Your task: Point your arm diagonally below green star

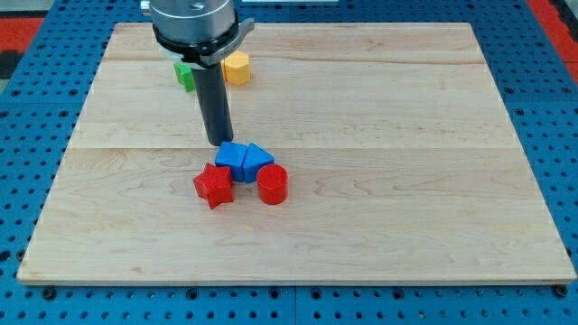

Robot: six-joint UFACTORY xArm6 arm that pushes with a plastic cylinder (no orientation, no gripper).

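Jaws: none fitted; arm ends in a straight dark rod, so neither apart nor together applies.
Tip (219, 143): down at counter level, just above the blue blocks toward the view's top, at or nearly touching the upper edge of the left blue block; contact cannot be confirmed.
Rod mount (193, 25): grey and black housing at the view's top, overlapping the counter's upper edge.
Green block (185, 76): upper left area of the counter, largely hidden behind the rod and mount; star shape cannot be confirmed from the visible part. Well apart from the tip, up and to the view's left of it.
Yellow block (237, 67): just to the view's right of the rod, near the green block; shape not clear.
Blue blocks: two, pressed together below the tip; left one (232, 158) blocky, right one (257, 160) wedge-like.
Red star (213, 185): touching the lower left of the blue pair.
Red cylinder (272, 184): upright, just below the right blue block, beside the red star without touching it.
Counter (406, 181): pale wooden board on a blue perforated base (560, 108).
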